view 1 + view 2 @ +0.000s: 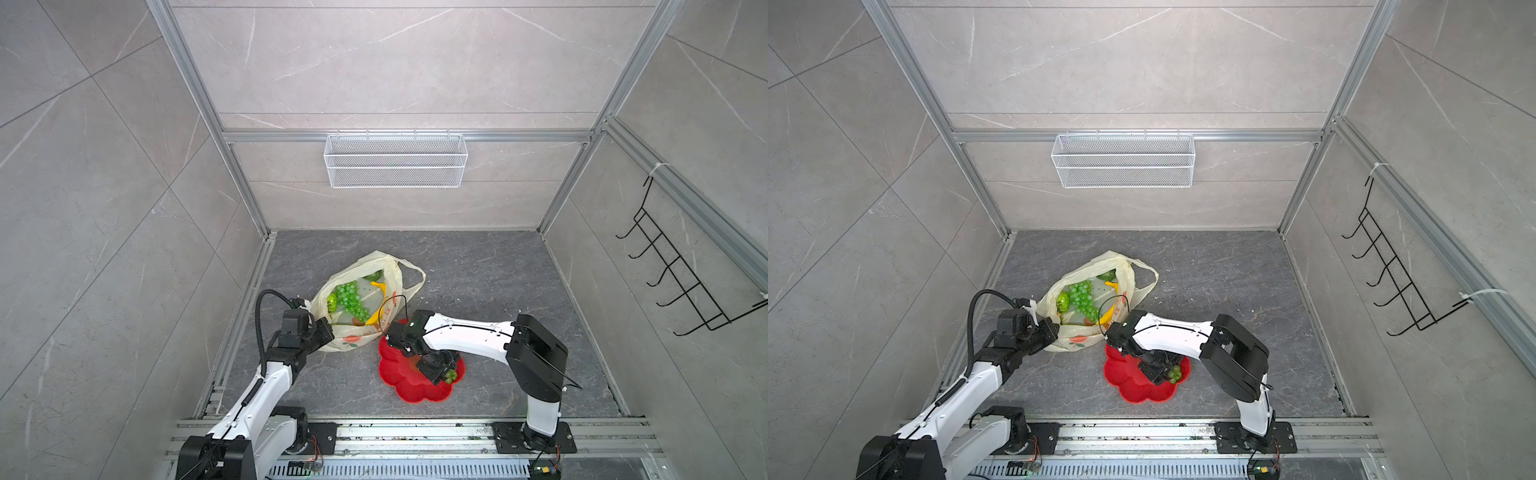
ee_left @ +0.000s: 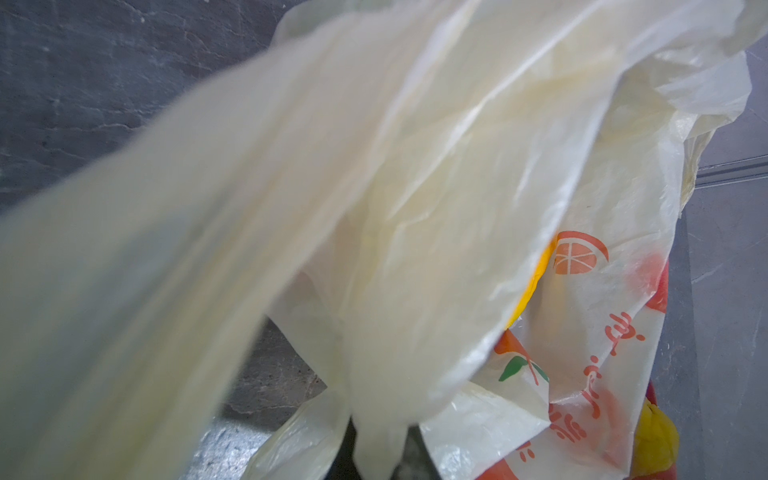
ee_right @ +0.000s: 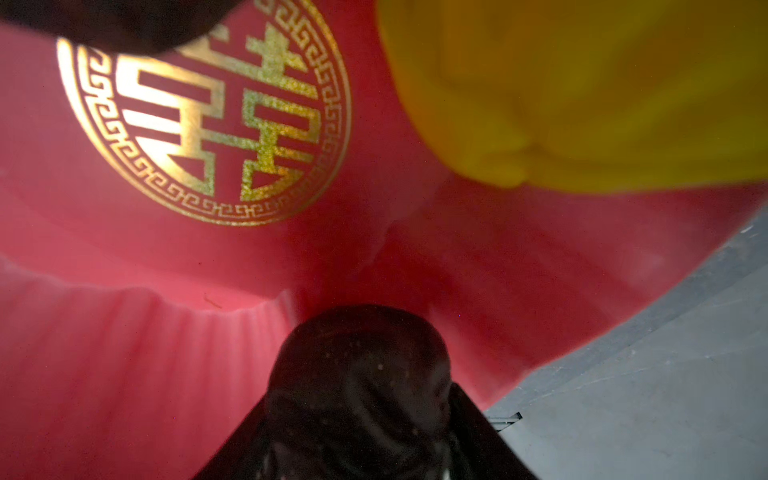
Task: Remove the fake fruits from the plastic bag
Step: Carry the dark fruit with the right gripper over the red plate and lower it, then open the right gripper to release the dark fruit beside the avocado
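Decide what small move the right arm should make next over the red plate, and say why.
Probably open the right gripper fully, releasing the dark piece onto the red plate. The piece sits between the jaws, low over the plate. The left gripper holds the plastic bag open, with a grape bunch and a banana inside.

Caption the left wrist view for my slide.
Left gripper pinches the printed bag; a yellow fruit shows through its film.

Lab rig: aluminium frame (image 1: pixel 270 136), tiled walls (image 1: pixel 395 62)
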Controlling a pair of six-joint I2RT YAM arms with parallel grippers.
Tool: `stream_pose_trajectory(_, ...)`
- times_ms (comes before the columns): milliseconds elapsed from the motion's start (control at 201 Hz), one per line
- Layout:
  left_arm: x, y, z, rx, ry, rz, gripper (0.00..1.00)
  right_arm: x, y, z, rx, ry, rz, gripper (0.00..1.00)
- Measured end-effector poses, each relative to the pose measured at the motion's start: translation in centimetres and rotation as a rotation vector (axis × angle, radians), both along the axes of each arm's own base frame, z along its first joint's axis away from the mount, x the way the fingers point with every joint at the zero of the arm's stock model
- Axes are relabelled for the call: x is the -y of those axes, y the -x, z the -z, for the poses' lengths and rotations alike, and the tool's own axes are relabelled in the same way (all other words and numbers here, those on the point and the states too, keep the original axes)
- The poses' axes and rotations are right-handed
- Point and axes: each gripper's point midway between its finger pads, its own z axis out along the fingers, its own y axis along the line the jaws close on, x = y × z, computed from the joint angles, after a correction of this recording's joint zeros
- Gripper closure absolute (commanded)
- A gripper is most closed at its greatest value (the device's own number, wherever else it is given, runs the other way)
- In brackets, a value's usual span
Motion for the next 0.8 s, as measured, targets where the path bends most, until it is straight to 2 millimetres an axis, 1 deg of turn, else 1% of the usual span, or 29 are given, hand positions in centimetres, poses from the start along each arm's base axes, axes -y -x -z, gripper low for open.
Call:
stream_pose_trajectory(149,0.0,0.0,0.0,-0.001,0.0,0.0,1.0,0.3,-0.1,-0.2,0.006,0.017,-0.005,0.34)
stream_pose_trajectory(299,0.0,0.0,0.0,-0.001,0.0,0.0,1.0,0.2,-0.4,-0.6,0.02,0.015,-0.009,0.27)
stream_pose_trajectory(478,0.0,0.0,0.0,0.0,-0.001,0.0,1.0,0.0,-0.7,-1.3,0.038,0.001,-0.014,0.22)
stream_pose_trajectory(553,0.0,0.0,0.0,0.0,0.0,0.0,1.0,-0.2,-0.9,-1.9,0.053,-0.017,-0.015,0.21)
stream_pose_trajectory(642,0.0,0.0,0.0,-0.001,0.0,0.0,1.0,-0.5,-1.3,-2.8,0.08,-0.043,-0.013,0.16)
stream_pose_trajectory(802,0.0,0.1,0.4,-0.016,-0.002,0.0,1.0,-1.2,-2.1,-5.2,0.153,-0.115,-0.006,0.13)
